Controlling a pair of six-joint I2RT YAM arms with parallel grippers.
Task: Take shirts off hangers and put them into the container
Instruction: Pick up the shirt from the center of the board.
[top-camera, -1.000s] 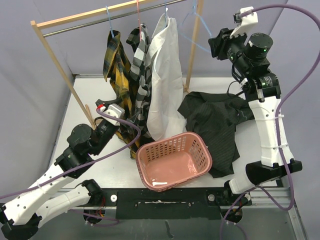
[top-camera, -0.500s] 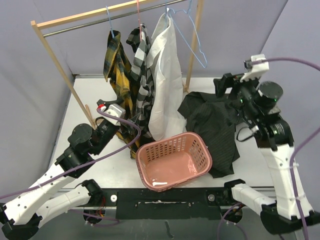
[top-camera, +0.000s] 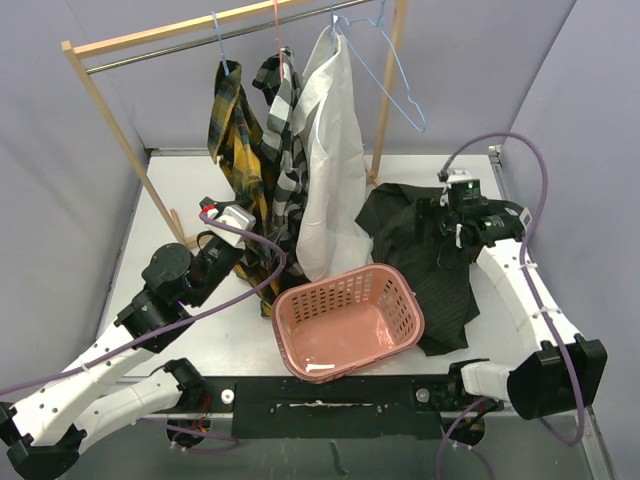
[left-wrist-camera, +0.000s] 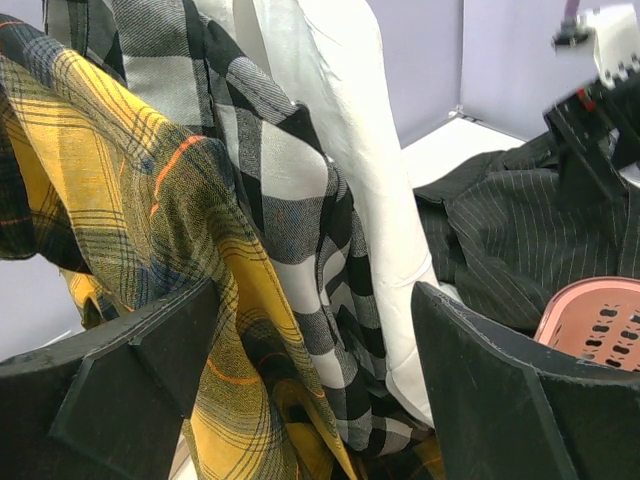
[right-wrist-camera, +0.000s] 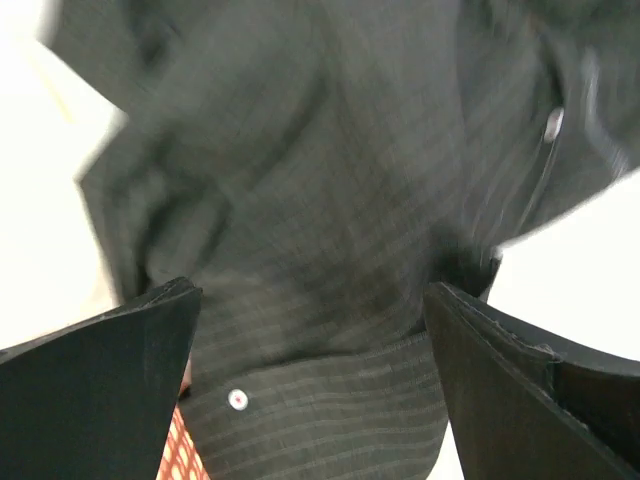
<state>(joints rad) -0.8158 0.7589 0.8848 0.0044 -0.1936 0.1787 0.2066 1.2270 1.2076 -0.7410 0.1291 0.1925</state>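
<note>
Three shirts hang from the rail: yellow-and-black plaid (top-camera: 234, 130), black-and-white check (top-camera: 283, 150) and white (top-camera: 336, 170). Only the hooks of their hangers show. An empty light blue hanger (top-camera: 396, 82) dangles at the rail's right end. The black striped shirt (top-camera: 425, 255) lies crumpled on the table beside the pink container (top-camera: 350, 318), which has nothing in it. My left gripper (left-wrist-camera: 315, 390) is open, with the plaid (left-wrist-camera: 150, 230) and check (left-wrist-camera: 290, 200) hems hanging between its fingers. Just above the black shirt (right-wrist-camera: 330, 200) my right gripper (right-wrist-camera: 310, 400) stands open, holding nothing.
The wooden rack's right post (top-camera: 386, 90) stands behind the black shirt and its slanted left post (top-camera: 120, 140) is by my left arm. Purple walls close in the back and sides. A purple cable (top-camera: 520, 150) loops over my right arm.
My right gripper opened and dropped from rail height, by the empty blue hanger, to just over the black shirt. The hanger now swings free on the rail. My left arm has barely shifted.
</note>
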